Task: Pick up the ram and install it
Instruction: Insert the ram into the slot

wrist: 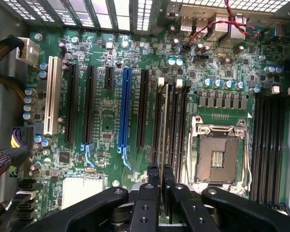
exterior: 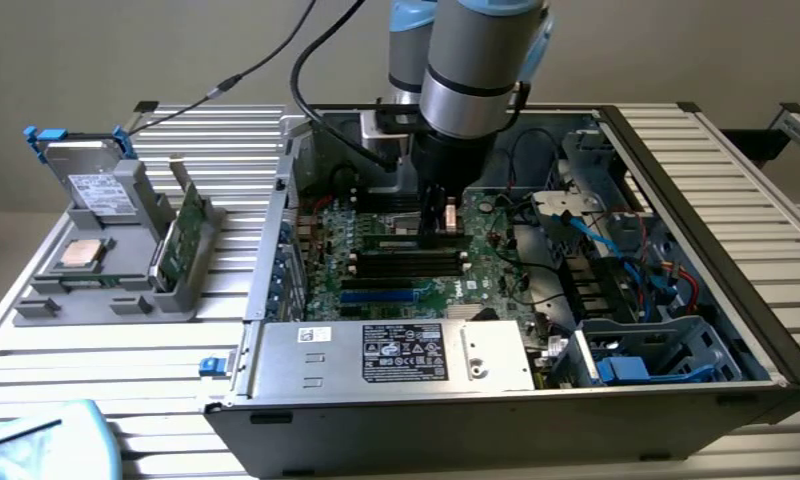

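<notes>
The ram (wrist: pixel 163 126) is being gripped edge-on between the nearly closed fingers of the gripper (wrist: pixel 161 170), with its thin upper edge being shown running straight out from the fingertips. Directly beneath it, one of the black memory slots (wrist: pixel 176 130) is being lined up with the stick, so the installing step is judged to be in hand and the pick-up done. Whether the stick is touching its slot cannot be told. Seating is judged to be calling for the stick being held square to the slot and pressed evenly along its length. Just beside the slots, the open CPU socket (wrist: pixel 217 155) is being left clear. Farther out, the motherboard (wrist: pixel 106 96) is being enclosed by the computer case (exterior: pixel 720 200), and well apart on the bench (exterior: pixel 93 390) other parts are being carried by a grey holder (exterior: pixel 107 300).
</notes>
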Tool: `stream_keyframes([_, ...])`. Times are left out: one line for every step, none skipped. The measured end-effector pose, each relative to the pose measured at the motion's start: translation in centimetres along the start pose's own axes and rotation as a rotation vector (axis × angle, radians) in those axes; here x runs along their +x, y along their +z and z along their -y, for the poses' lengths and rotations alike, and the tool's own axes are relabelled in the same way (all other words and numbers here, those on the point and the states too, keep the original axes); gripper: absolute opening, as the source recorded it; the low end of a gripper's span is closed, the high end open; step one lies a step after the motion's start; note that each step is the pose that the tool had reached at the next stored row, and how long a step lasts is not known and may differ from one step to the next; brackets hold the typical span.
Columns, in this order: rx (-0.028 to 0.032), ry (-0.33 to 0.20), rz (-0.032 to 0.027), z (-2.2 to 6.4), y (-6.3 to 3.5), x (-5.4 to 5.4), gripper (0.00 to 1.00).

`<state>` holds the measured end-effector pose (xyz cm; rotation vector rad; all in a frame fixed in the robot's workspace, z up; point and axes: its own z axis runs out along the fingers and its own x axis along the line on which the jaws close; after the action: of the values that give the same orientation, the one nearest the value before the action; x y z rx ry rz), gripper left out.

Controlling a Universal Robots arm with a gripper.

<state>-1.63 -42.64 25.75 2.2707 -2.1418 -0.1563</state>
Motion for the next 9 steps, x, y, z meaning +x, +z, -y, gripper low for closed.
stream_keyframes([0.0000, 0.001, -0.0011, -0.01, 0.14, -0.05, 0.14])
stream_keyframes([0.0008, 0.001, -0.0012, -0.07, 0.28, -0.10, 0.14])
stream_keyframes([0.0022, 0.002, -0.0015, -0.18, 0.41, -0.17, 0.14])
stream_keyframes([0.0039, 0.002, -0.0016, -0.29, 0.53, -0.23, 0.14])
stream_keyframes([0.0061, 0.002, -0.0018, -0.46, 0.67, -0.31, 0.14])
stream_keyframes([0.0082, 0.002, -0.0020, -0.59, 0.79, -0.37, 0.14])
stream_keyframes([0.0109, 0.002, -0.0026, -0.71, 0.90, -0.44, 0.14])
stream_keyframes([0.0138, 0.002, -0.0033, -0.75, 1.01, -0.50, 0.14])
stream_keyframes([0.0161, 0.002, -0.0043, -0.74, 1.12, -0.58, 0.14])
